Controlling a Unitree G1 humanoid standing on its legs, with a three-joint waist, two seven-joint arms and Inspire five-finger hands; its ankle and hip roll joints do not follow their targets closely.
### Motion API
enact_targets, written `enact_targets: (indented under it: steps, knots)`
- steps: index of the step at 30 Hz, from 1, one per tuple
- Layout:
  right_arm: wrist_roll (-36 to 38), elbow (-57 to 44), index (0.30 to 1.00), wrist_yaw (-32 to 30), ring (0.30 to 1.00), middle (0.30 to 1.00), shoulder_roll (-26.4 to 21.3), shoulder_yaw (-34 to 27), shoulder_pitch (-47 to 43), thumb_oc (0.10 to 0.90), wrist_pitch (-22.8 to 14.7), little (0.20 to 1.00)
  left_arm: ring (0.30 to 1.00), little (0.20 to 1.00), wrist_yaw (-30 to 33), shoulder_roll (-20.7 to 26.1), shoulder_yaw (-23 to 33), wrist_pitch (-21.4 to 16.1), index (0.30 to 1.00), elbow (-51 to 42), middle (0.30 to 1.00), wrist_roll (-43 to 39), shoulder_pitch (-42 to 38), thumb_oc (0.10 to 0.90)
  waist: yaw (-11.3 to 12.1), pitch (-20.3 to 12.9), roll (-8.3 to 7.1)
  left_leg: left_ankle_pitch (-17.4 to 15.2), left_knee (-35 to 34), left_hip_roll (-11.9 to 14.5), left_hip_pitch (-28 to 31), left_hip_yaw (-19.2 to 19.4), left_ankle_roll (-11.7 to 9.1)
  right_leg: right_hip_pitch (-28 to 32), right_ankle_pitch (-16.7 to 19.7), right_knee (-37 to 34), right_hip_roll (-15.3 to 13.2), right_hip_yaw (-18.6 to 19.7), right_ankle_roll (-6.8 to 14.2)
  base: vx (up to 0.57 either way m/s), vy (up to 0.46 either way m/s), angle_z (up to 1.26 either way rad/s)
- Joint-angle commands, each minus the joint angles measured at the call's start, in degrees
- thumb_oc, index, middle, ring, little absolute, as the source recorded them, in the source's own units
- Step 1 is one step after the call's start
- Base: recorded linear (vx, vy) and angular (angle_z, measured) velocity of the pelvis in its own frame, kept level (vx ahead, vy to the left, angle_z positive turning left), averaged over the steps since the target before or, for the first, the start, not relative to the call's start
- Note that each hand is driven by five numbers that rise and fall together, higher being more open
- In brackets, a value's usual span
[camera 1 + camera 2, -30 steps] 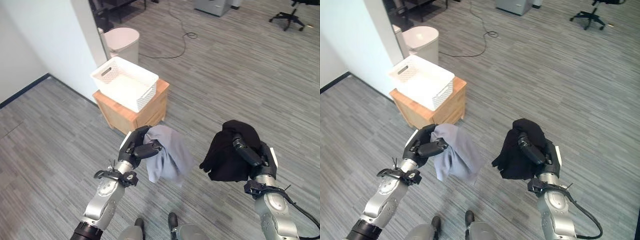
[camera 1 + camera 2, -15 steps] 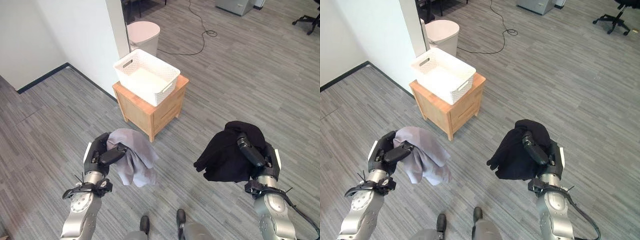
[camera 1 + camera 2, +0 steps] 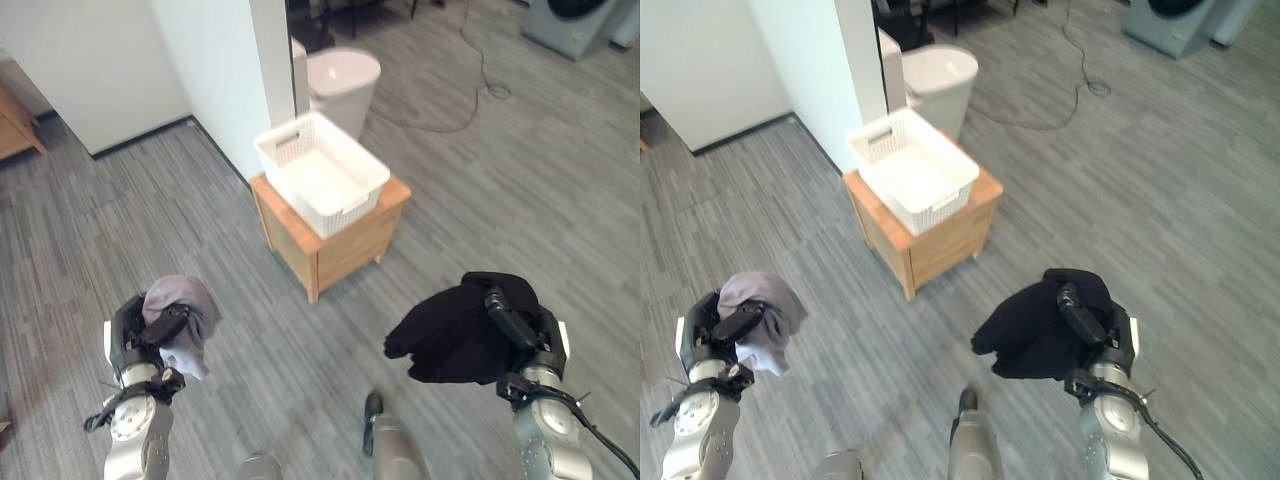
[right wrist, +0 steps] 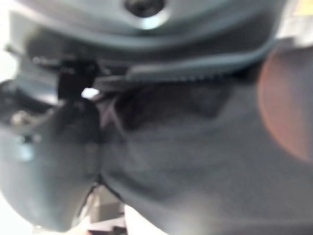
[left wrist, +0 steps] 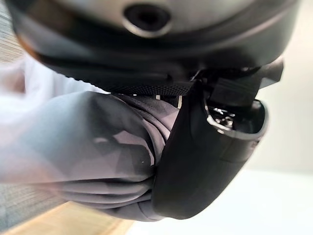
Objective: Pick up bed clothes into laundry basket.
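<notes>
My left hand (image 3: 138, 338) is sitting at about 8 o'clock in the head views, fingers and thumb curling tight around a grey garment (image 3: 183, 322). The cloth is bunching over the top of the hand and a short tail is hanging down off its inner side. In the left wrist view the same grey cloth (image 5: 93, 156) is wadding up against the palm with the thumb (image 5: 205, 156) pressing into it.

My right hand (image 3: 522, 330) is sitting at about 4 o'clock, clamping a black garment (image 3: 450, 335). The thumb is lying across the top of the bundle and the cloth is spilling out toward the middle of the view, hanging clear of the floor. The right wrist view is showing dark cloth (image 4: 195, 147) packing in against the hand, too blurred for detail.

The white laundry basket (image 3: 321, 172) is standing at about 12 o'clock, well apart from both hands, resting on a small wooden cabinet (image 3: 335, 237). I'm not seeing any cloth in the part of its inside that shows. Just behind it a white bin (image 3: 341, 84) is standing beside a white wall corner (image 3: 225, 80). A washing machine (image 3: 1173, 20) is showing at about 1 o'clock, far off. Grey plank floor (image 3: 500, 190) is running all round.
</notes>
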Motion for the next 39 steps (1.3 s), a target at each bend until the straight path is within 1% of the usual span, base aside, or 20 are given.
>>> enact_targets:
  steps: [1, 2, 3, 5, 6, 8, 9, 12, 13, 14, 17, 21, 23, 24, 25, 26, 30, 32, 34, 39]
  knots:
    - [2.4, -8.9, 0.300, -2.2, 0.300, 0.300, -5.2, -2.1, -4.0, 0.400, -9.4, 0.300, 0.300, 0.300, -0.9, 6.1, 2.7, -9.0, 0.300, -9.8, 0.300, -0.6, -4.0, 0.400, -1.6, -3.6, -1.42, -1.4, 7.7, -0.3, 4.4, 6.1, 0.6, 9.0, 3.1, -16.6, -0.1, 0.4, 3.2, 0.51, -0.255, -0.26]
    - [2.4, -10.1, 0.300, -2.6, 0.300, 0.300, -6.0, -3.0, -4.0, 0.400, -9.3, 0.300, 0.300, 0.300, -0.8, 6.4, 2.1, -9.2, 0.300, -9.5, 0.300, -1.2, -5.3, 0.400, -0.7, -3.2, -1.23, -1.1, -0.6, 2.8, -1.5, 11.0, -0.1, 13.7, 0.9, -18.1, 0.0, -0.4, 3.8, 0.38, -0.126, 0.20]
    - [2.4, -10.2, 0.300, -2.6, 0.300, 0.300, -6.1, -3.1, -3.9, 0.400, -9.3, 0.300, 0.300, 0.300, -0.8, 6.4, 2.0, -9.2, 0.300, -9.4, 0.300, -1.3, -5.4, 0.400, -0.5, -3.1, -1.17, -1.2, -1.1, 2.8, -1.0, 11.1, -0.2, 14.0, 0.8, -18.2, 0.0, -0.4, 3.7, 0.52, -0.108, 0.64]
    - [1.6, -10.4, 0.300, -2.8, 0.300, 0.300, -6.6, -3.2, -3.7, 0.400, -9.1, 0.300, 0.300, 0.300, -0.3, 6.4, 1.4, -9.5, 0.300, -8.5, 0.300, -1.5, -6.2, 0.400, 0.1, -3.4, -0.32, -1.5, -9.3, 2.7, -2.3, 11.8, -0.6, 15.2, -0.9, -18.0, 0.4, -0.4, 4.2, 0.37, 0.044, 0.44]
    - [0.9, -10.6, 0.300, -2.6, 0.300, 0.300, -6.8, -3.0, -3.6, 0.400, -8.6, 0.300, 0.300, 0.300, 0.5, 6.2, 1.4, -9.8, 0.300, -7.8, 0.300, -1.7, -6.6, 0.400, 1.4, -4.0, 0.44, -2.1, -17.4, 0.4, -2.8, 9.4, -0.5, 16.2, -2.3, -17.7, 1.4, 0.3, 4.5, 0.39, 0.031, -0.17]
    - [0.9, -10.6, 0.300, -2.6, 0.300, 0.300, -6.9, -3.0, -3.6, 0.400, -8.6, 0.300, 0.300, 0.300, 0.5, 6.1, 1.3, -9.9, 0.300, -7.7, 0.300, -1.7, -6.6, 0.400, 1.5, -3.9, 0.28, -1.9, -18.4, 0.2, -2.0, 9.6, -0.6, 16.5, -2.6, -17.7, 1.2, 0.4, 4.5, 0.26, 0.013, -0.40]
    - [-0.2, -10.3, 0.300, -2.2, 0.300, 0.300, -6.9, -2.5, -3.8, 0.400, -8.2, 0.300, 0.300, 0.300, 1.3, 5.7, 2.1, -10.6, 0.300, -8.0, 0.300, -1.6, -6.9, 0.400, 2.8, -4.6, 0.95, 0.2, -25.8, -1.5, -1.9, 5.8, -1.1, 17.9, -3.0, -18.0, 2.5, 1.9, 4.5, 0.33, 0.042, -0.62]
    - [-0.7, -10.0, 0.300, -2.2, 0.300, 0.300, -6.5, -2.8, -3.7, 0.400, -8.4, 0.300, 0.300, 0.300, 2.5, 5.4, 3.3, -11.3, 0.300, -8.5, 0.300, -1.3, -7.2, 0.400, 3.2, -5.2, 1.18, 1.9, -29.1, -1.0, -1.9, 5.1, -1.6, 19.5, -3.7, -18.7, 2.9, 2.6, 4.8, 0.30, 0.050, -0.60]
    - [-1.1, -10.1, 0.300, -2.2, 0.300, 0.300, -5.4, -3.7, -2.7, 0.400, -8.1, 0.300, 0.300, 0.300, 3.9, 5.5, 4.9, -11.8, 0.300, -8.8, 0.300, -0.7, -7.8, 0.400, 3.0, -6.5, 1.23, 1.0, -30.2, -0.8, -0.7, 5.3, -1.3, 20.5, -4.6, -18.9, 3.1, 3.2, 5.0, 0.27, 0.130, -0.57]
    - [-1.6, -9.7, 0.300, -2.6, 0.300, 0.300, -4.3, -4.9, -1.2, 0.400, -8.4, 0.300, 0.300, 0.300, 6.6, 7.4, 6.3, -11.6, 0.300, -9.5, 0.300, 4.4, -8.8, 0.400, 2.4, -7.4, 1.63, 1.0, -33.1, -0.6, 1.0, 6.1, -0.4, 20.4, -4.2, -19.1, 2.8, 4.0, 5.5, 0.27, 0.131, -0.49]
    - [-1.9, -9.6, 0.300, -2.5, 0.300, 0.300, -3.1, -6.0, -0.1, 0.400, -8.4, 0.300, 0.300, 0.300, 8.0, 9.4, 7.4, -12.0, 0.300, -11.1, 0.300, 7.8, -10.2, 0.400, 1.9, -8.2, 1.24, 0.7, -35.2, -1.1, 3.1, 7.5, 0.2, 20.1, -3.9, -19.1, 2.0, 4.9, 6.2, 0.16, 0.140, -0.34]
    - [-2.0, -8.6, 0.300, -1.6, 0.300, 0.300, -2.7, -4.0, -0.6, 0.400, -8.3, 0.300, 0.300, 0.300, 10.4, 18.7, 7.0, -12.2, 0.300, -12.9, 0.300, 14.6, -18.4, 0.400, 1.0, -8.7, 0.44, -0.5, -36.2, -2.0, 4.4, 10.3, 1.4, 18.4, -3.2, -18.3, 0.3, 6.9, 7.6, 0.08, 0.121, -0.23]
    - [-2.3, -8.9, 0.300, -0.9, 0.300, 0.300, -3.4, -1.8, -1.6, 0.400, -8.1, 0.300, 0.300, 0.300, 10.9, 24.3, 3.9, -11.8, 0.300, -11.5, 0.300, 16.1, -24.8, 0.400, 0.3, -8.8, 0.58, -0.7, -36.9, -2.3, 4.9, 11.2, 1.9, 17.4, -2.6, -18.1, -0.1, 8.0, 8.3, 0.01, 0.087, -0.28]
    - [-2.3, -8.8, 0.300, -0.9, 0.300, 0.300, -3.2, -1.8, -1.7, 0.400, -8.1, 0.300, 0.300, 0.300, 10.9, 24.5, 3.7, -12.0, 0.300, -11.2, 0.300, 16.1, -25.2, 0.400, 0.4, -8.7, 0.44, -0.7, -37.0, -2.3, 4.9, 11.3, 1.9, 17.2, -2.6, -18.0, -0.2, 8.1, 8.3, 0.02, 0.064, -0.09]
    - [-2.2, -8.7, 0.300, -0.4, 0.300, 0.300, -3.6, -1.3, -1.9, 0.400, -7.9, 0.300, 0.300, 0.300, 10.6, 27.1, 2.3, -11.9, 0.300, -10.1, 0.300, 15.9, -27.8, 0.400, 0.1, -8.9, 0.51, -0.8, -37.3, -2.5, 5.1, 11.6, 2.2, 16.8, -2.4, -18.0, -0.3, 8.6, 8.6, 0.04, 0.102, 0.07]
    - [-1.9, -8.5, 0.300, 0.1, 0.300, 0.300, -3.9, 0.0, -2.3, 0.400, -7.8, 0.300, 0.300, 0.300, 9.0, 34.0, -1.2, -11.0, 0.300, -8.1, 0.300, 16.2, -33.5, 0.400, -0.6, -9.3, 1.14, -1.1, -37.9, -2.9, 5.4, 12.1, 2.5, 16.1, -2.1, -17.8, -0.7, 9.1, 9.2, 0.06, 0.123, 0.09]
    - [-1.2, -7.8, 0.300, 1.6, 0.300, 0.300, -3.7, 0.6, -0.6, 0.400, -7.1, 0.300, 0.300, 0.300, 5.3, 43.4, -11.6, -11.0, 0.300, -0.9, 0.300, 12.2, -46.2, 0.400, -2.1, -9.7, 1.95, -1.7, -37.9, -3.4, 6.3, 12.6, 3.0, 16.2, -1.4, -18.1, -1.4, 9.5, 10.2, 0.07, 0.078, -0.13]
    - [-1.1, -7.3, 0.300, 1.9, 0.300, 0.300, -3.7, 0.7, -0.2, 0.400, -7.1, 0.300, 0.300, 0.300, 4.7, 45.0, -14.6, -11.0, 0.300, 1.7, 0.300, 10.7, -49.7, 0.400, -2.3, -9.7, 2.08, -1.8, -37.9, -3.6, 6.5, 12.7, 3.0, 16.5, -1.4, -18.3, -1.5, 9.5, 10.4, 0.04, 0.033, -0.02]
    - [-0.4, -7.6, 0.300, 2.4, 0.300, 0.300, -3.3, 1.9, 0.6, 0.400, -7.0, 0.300, 0.300, 0.300, 2.8, 48.9, -23.1, -11.1, 0.300, 8.6, 0.300, 5.5, -59.8, 0.400, -3.6, -10.1, 3.01, -2.3, -38.1, -3.8, 7.0, 13.3, 2.9, 16.6, -1.2, -18.7, -2.0, 9.4, 11.2, 0.05, 0.044, -0.01]
    - [1.0, -6.9, 0.300, 2.8, 0.300, 0.300, -3.1, 2.9, 1.2, 0.400, -7.1, 0.300, 0.300, 0.300, 1.1, 52.2, -36.1, -9.9, 0.300, 20.1, 0.300, 1.8, -75.2, 0.400, -5.2, -9.5, 3.97, -2.3, -38.2, -3.8, 6.9, 14.2, 2.9, 15.6, 0.1, -19.1, -2.2, 9.8, 12.3, 0.01, 0.035, -0.07]
